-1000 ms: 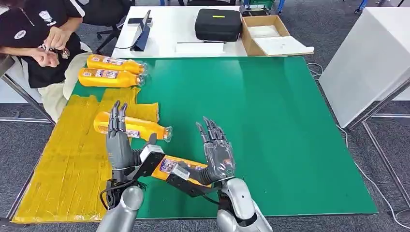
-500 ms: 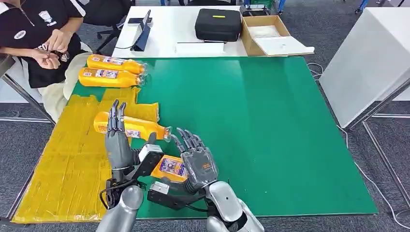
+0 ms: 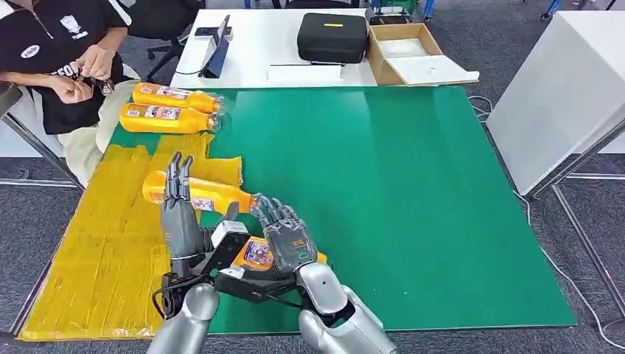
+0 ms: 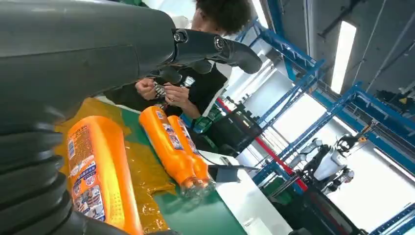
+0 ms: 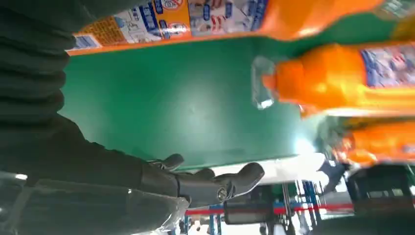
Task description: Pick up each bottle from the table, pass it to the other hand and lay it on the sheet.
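An orange bottle [image 3: 256, 254] lies on the green mat [image 3: 413, 206] near the front edge, between my two hands. My right hand [image 3: 284, 237] hovers over its middle with fingers stretched out and nothing in them; the same bottle [image 5: 195, 19] runs past that hand [image 5: 205, 183] in the right wrist view. My left hand [image 3: 177, 214] stands upright just left of it, fingers straight and empty. A second bottle [image 3: 200, 193] lies on the yellow sheet [image 3: 110, 243] behind my left hand, also seen as the near bottle [image 4: 98, 166] in the left wrist view.
Two more orange bottles [image 3: 173, 96] [image 3: 166, 119] lie side by side at the mat's back left corner. A seated person [image 3: 66, 51] is close behind them. A white table with a black case [image 3: 332, 35] and a cardboard box [image 3: 409, 51] adjoins the far edge.
My right hand has swung left and come in over the front bottle, from the open mat beside it. My left hand and all the bottles have stayed put.
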`<state>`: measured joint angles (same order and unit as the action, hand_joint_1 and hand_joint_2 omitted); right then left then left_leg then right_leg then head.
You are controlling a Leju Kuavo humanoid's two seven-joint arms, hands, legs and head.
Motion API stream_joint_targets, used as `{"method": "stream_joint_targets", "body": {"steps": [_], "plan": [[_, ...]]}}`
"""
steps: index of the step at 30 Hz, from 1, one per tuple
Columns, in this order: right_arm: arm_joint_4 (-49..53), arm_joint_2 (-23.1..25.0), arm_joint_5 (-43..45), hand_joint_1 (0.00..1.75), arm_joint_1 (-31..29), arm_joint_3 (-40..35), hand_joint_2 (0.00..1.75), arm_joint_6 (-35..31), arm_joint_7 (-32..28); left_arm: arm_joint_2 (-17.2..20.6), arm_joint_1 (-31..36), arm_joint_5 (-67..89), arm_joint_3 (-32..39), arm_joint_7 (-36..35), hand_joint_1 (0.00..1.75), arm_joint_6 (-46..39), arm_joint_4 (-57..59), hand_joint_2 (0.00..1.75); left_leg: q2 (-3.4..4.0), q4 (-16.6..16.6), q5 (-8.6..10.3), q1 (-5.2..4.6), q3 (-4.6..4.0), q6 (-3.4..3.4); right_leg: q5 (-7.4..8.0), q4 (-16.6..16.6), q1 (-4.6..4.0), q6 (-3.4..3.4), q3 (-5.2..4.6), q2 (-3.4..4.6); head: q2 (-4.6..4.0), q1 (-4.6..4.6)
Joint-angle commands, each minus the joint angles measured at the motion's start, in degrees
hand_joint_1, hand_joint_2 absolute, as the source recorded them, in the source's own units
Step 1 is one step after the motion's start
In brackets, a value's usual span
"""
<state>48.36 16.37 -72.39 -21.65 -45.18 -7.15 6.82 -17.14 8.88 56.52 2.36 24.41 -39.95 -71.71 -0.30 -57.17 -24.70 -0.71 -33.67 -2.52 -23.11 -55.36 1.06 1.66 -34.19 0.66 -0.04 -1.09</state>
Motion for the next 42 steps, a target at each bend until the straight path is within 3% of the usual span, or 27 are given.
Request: {"method": "stream_joint_targets", "body": {"steps": [1,40,42], "plan": [[-17.6,2.4,0.1,0.00,-5.6,-1.6,1.75,-3.3,2.5,0.4,2.6,-0.3,-0.9,-0.7,0.00,0.0,3.5,1.75,-0.04,0.1,-0.03,0.04,0.20,0.18,-0.05,0.1,-0.04,-0.11,0.23,-0.10,0.00,-0.02],[-22.3,3.6,1.9,0.00,-7.7,-0.5,1.75,0.5,3.9,0.7,4.9,-0.8,-1.1,-2.1,0.00,0.0,6.0,1.75,-0.04,0.0,-0.01,0.03,0.14,0.14,-0.03,0.0,-0.04,-0.09,0.16,-0.12,0.00,0.02],[-23.0,3.6,2.0,0.16,-7.3,-0.6,1.75,0.6,4.1,0.8,4.7,-0.9,-0.7,-2.1,0.00,0.0,5.9,1.75,-0.07,0.0,-0.01,0.04,0.18,0.19,-0.04,0.0,-0.05,-0.11,0.21,-0.16,0.02,0.00]]}}
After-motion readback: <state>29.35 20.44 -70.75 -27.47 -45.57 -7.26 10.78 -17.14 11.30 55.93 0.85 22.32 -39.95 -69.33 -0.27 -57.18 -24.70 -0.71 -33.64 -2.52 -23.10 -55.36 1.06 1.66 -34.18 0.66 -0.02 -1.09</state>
